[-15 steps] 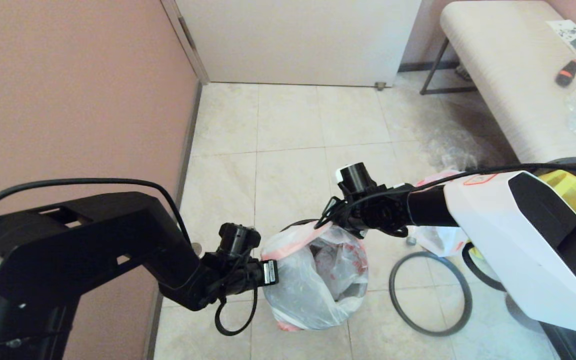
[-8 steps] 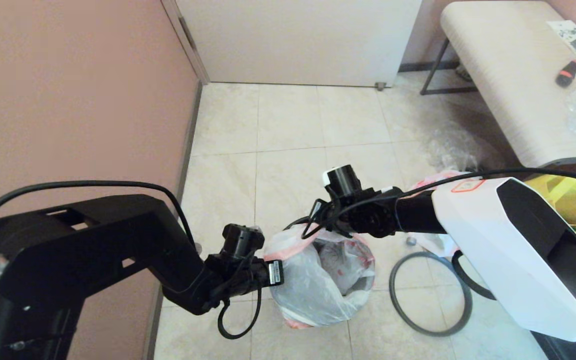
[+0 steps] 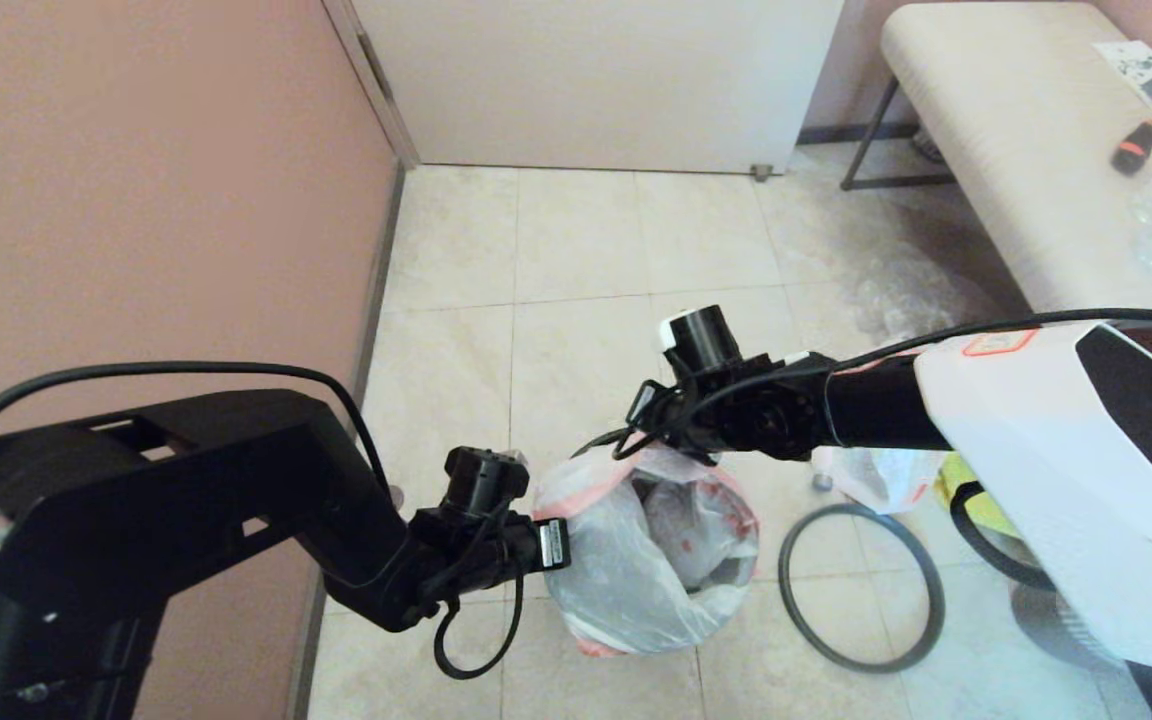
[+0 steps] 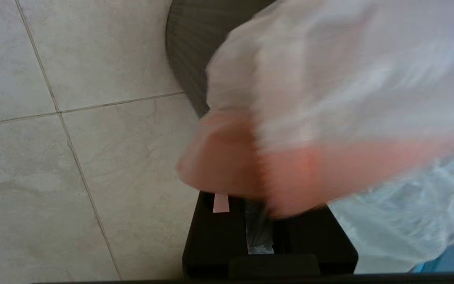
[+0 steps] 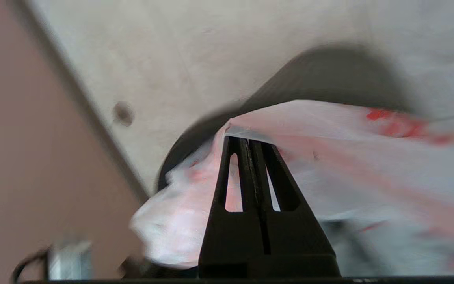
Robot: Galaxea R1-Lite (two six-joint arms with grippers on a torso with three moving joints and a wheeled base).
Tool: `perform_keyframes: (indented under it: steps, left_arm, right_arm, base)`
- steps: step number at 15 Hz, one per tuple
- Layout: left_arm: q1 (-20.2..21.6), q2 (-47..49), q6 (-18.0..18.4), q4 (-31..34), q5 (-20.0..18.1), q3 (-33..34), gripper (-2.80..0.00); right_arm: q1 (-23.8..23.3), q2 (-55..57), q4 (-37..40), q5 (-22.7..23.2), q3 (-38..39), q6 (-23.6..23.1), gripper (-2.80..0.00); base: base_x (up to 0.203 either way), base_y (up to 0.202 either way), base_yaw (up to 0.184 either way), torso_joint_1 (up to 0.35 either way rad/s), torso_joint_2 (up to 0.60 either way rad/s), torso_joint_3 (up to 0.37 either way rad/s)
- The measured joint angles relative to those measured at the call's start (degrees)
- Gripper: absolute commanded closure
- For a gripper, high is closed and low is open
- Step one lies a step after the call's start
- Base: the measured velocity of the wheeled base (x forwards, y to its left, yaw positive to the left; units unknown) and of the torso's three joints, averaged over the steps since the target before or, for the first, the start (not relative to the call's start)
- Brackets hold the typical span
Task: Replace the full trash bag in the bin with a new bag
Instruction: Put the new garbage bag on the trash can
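A home room: tiled floor (image 3: 576, 240), pink wall (image 3: 136, 180), padded bench (image 3: 1016, 150).

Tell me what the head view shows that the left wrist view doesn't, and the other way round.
Only the head view shows the grey hoop lying on the floor tiles, the bench, the right end effector at the far edge of the full trash bag, and the yellow tote. Only the left wrist view shows the bin beneath the bag and plastic pinched in the left end effector. Both show the bag's pink edge and the floor tiles.
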Motion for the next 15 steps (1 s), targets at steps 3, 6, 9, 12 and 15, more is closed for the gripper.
perform_keyframes:
  steps: [3,6,9,12,15]
  left_arm:
    - [0.22,0.0,0.0,-1.43,0.18,0.17,0.0]
    - [0.3,0.0,0.1,-3.21,0.22,0.91,0.0]
    - [0.63,0.04,-0.01,-3.8,0.27,1.05,0.0]
    - [0.8,0.04,-0.12,-3.83,0.18,0.88,0.0]
    - [0.96,0.0,-0.23,-3.83,0.2,0.88,0.0]
  right_arm:
    - [-4.14,-0.13,-0.1,-0.04,1.15,0.08,0.0]
    - [-7.59,0.53,-0.41,0.27,0.68,-0.45,0.0]
    - [-7.79,-0.32,0.52,0.35,2.31,-0.59,0.0]
    - [-3.48,-4.97,0.96,0.75,7.01,-0.51,0.0]
    - [1.71,-7.78,2.44,2.58,9.91,-3.01,0.0]
  base:
    - [0.0,0.0,0.0,0.0,0.0,0.0]
    - [0.0,0.0,0.0,0.0,0.0,0.0]
    - [0.0,0.0,0.0,0.0,0.0,0.0]
    - [0.0,0.0,0.0,0.0,0.0,0.0]
    - [0.0,0.0,0.0,0.0,0.0,0.0]
